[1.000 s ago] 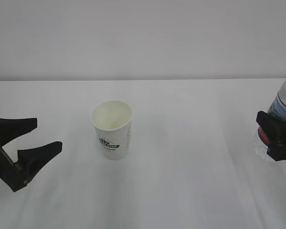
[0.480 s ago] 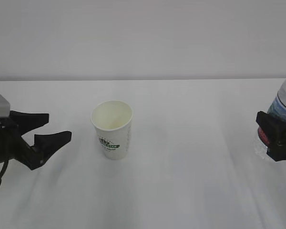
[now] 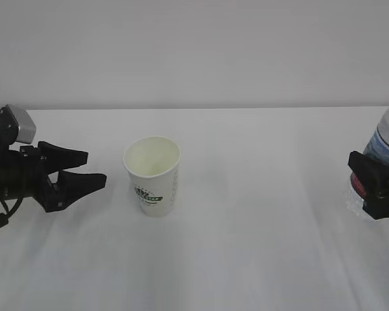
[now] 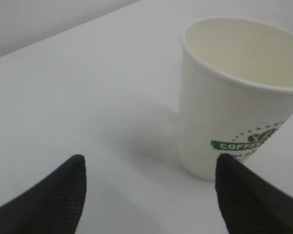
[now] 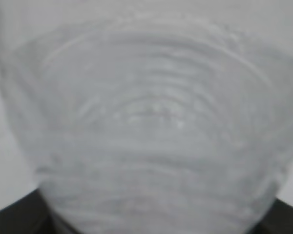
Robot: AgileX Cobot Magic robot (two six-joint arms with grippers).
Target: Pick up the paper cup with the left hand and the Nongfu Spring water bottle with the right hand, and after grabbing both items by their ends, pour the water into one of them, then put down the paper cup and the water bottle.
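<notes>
The Nongfu Spring water bottle [image 3: 388, 139] is cut off at the right edge of the exterior view, where only part of its label is seen; the right hand [image 3: 375, 184] is closed around it. In the right wrist view the bottle [image 5: 146, 126] fills the picture as a blur. The paper cup [image 3: 152, 175] stands upright on the white table [image 3: 259, 246]. The left hand [image 3: 84, 170] is held just beside it, fingers [image 4: 249, 195] spread apart, not touching. The cup's green print [image 4: 239, 145] is readable only in the left wrist view.
</notes>
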